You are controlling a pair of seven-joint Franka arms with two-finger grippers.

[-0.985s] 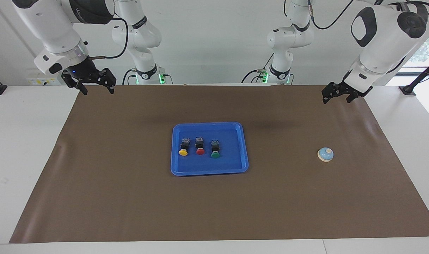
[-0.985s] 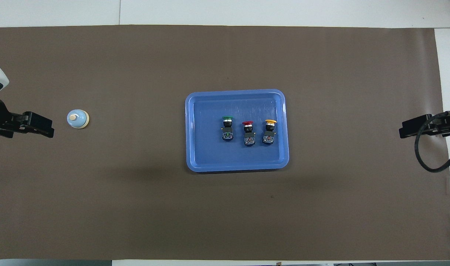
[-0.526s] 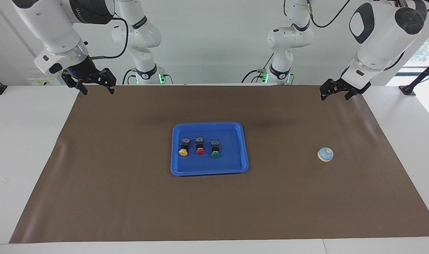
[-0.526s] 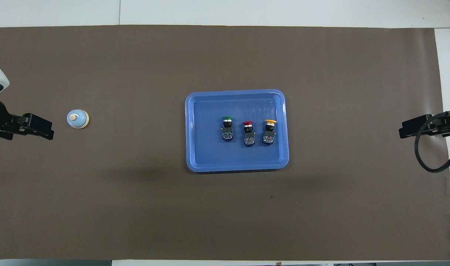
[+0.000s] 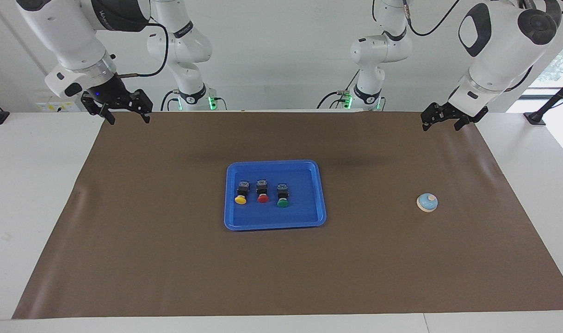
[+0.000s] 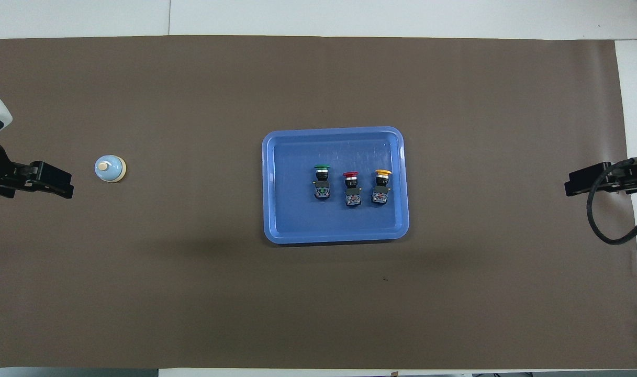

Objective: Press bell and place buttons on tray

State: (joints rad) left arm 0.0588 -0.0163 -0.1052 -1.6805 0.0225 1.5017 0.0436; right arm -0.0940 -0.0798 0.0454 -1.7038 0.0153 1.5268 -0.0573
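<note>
The left gripper (image 5: 441,122) is holding still beside the bell (image 5: 427,202); both grippers, the right gripper (image 5: 122,112) included, are hanging spread and empty, while the three buttons (image 5: 262,193) are already lying in the tray (image 5: 275,225).

Three buttons (image 5: 262,193); one tray (image 5: 274,225); one bell (image 5: 427,202); two end effectors

Facing view: high, across table, toward robots. Overhead view: steeply down. Both share tray (image 5: 275,225).

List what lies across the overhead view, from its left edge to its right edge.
left gripper → bell → tray → green button → red button → yellow button → right gripper
</note>
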